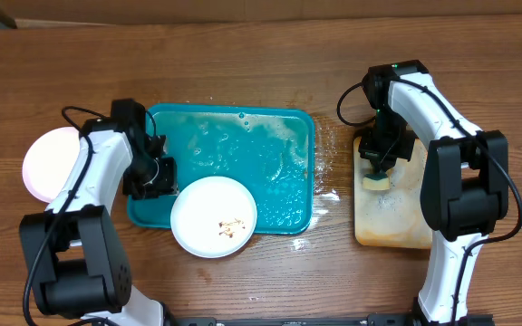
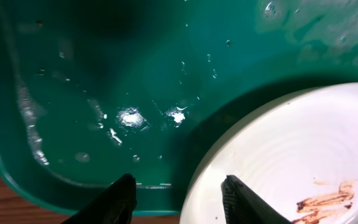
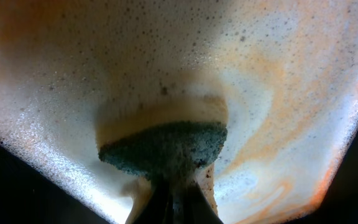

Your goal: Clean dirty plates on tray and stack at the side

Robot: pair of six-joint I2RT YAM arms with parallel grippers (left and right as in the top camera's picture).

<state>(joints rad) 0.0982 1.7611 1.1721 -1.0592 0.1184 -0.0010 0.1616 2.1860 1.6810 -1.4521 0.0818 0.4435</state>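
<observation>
The teal tray (image 1: 234, 145) lies at the table's middle, wet and soapy; it also fills the left wrist view (image 2: 104, 74). A white plate (image 1: 214, 215) with brown smears rests on the tray's front edge and shows in the left wrist view (image 2: 291, 155). A pale plate (image 1: 48, 163) sits on the table at the far left; a third plate is not visible. My left gripper (image 1: 159, 174) is open, and in its wrist view (image 2: 179, 193) its fingers straddle the white plate's left rim. My right gripper (image 1: 379, 167) is shut on a green-and-yellow sponge (image 3: 166, 146).
A tan board smeared with foam and orange stains lies at the right, under the sponge. Water drops lie on the wood between the teal tray and the board.
</observation>
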